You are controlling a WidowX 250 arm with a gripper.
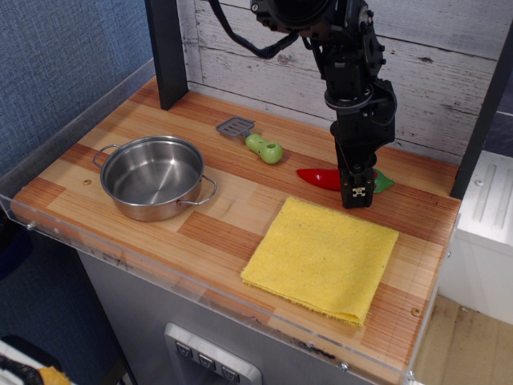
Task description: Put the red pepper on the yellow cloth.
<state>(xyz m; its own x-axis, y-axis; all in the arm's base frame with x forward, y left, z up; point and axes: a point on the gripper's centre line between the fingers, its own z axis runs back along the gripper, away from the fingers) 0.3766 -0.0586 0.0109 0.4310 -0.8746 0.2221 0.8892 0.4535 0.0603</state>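
The red pepper (317, 177) lies on the wooden counter just behind the yellow cloth (321, 257). Its tapered tip points left and its green stem cap (384, 183) points right. My gripper (357, 195) hangs straight down over the pepper's stem half and hides its middle. The fingertips reach down to about the counter at the cloth's far edge. The view does not show the gap between the fingers or whether they press on the pepper. The cloth lies flat at the front right with nothing on it.
A steel pot (152, 175) stands at the left. A small green-handled spatula (255, 141) lies at the back middle. A dark post (167, 50) rises at the back left and another (482, 104) at the right edge. A clear rim (120, 258) lines the counter's front.
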